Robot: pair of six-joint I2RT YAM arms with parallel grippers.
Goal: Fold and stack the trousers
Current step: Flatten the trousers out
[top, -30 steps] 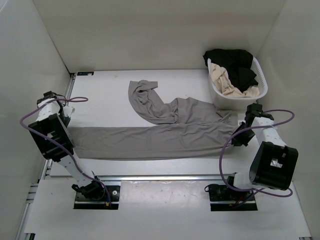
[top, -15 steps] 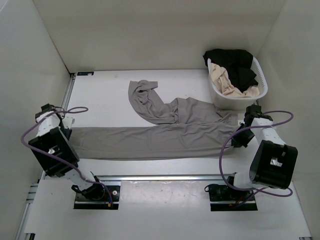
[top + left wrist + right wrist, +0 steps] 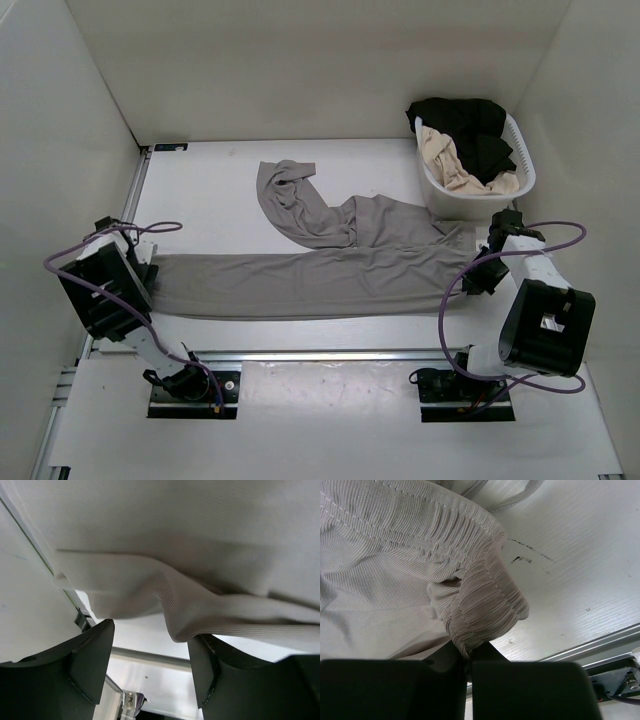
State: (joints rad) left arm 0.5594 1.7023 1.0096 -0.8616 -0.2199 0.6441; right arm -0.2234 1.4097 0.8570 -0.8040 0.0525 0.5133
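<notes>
Trousers lie unfolded across mid-frame of the tabletop, one leg stretched flat, the other crumpled toward upper centre. Left claw stands wide about the hem, gripping nothing; right claw pinches the waistband. Every fold and the stacking remain.

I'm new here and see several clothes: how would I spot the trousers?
On the white table, left of the white basket in the far right corner, the trousers lie spread out. They are plain taupe-grey with two long legs, unlike the black garment and cream garment heaped in the basket.
</notes>
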